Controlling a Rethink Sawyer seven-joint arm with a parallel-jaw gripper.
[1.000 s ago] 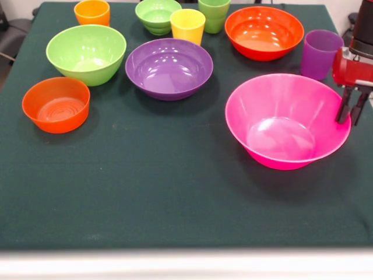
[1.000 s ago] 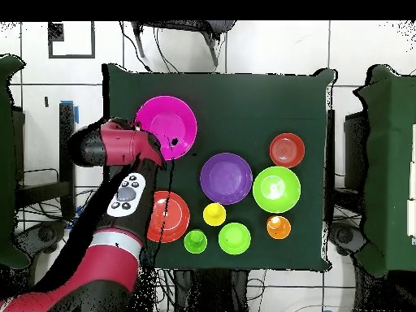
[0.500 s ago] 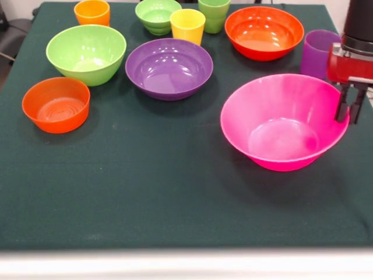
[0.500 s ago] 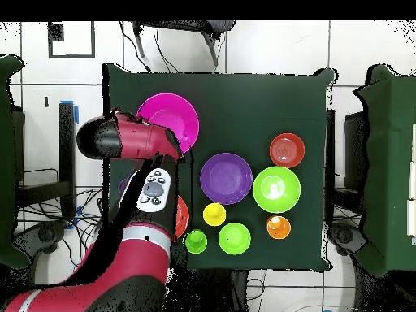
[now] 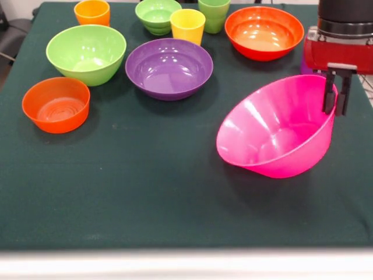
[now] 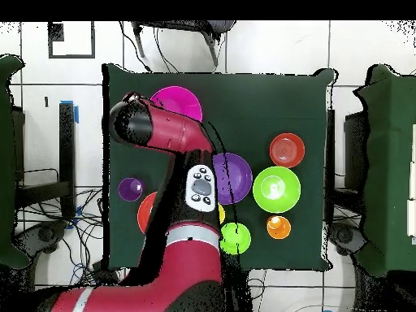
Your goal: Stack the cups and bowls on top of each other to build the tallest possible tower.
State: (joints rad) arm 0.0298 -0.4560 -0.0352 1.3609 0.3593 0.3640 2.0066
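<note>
Front view showed you the green-clothed bench (image 5: 145, 198), then the large pink bowl (image 5: 274, 131) at its four o'clock, tipped with its mouth facing nine o'clock. The tool (image 5: 335, 93) was clamped on that bowl's raised rim at two o'clock. The purple bowl (image 5: 169, 67) sat well apart, toward eleven o'clock.

1. You have a dark green tablecloth (image 5: 145, 192) spread over the table under the tool, reaching out on every side of it.
2. Beyond the cloth you see a white tiled floor (image 6: 268, 49) with dark grout lines.
3. Black cables (image 6: 171, 41) trail across the tiles past the table edge farthest from the tool's base.
</note>
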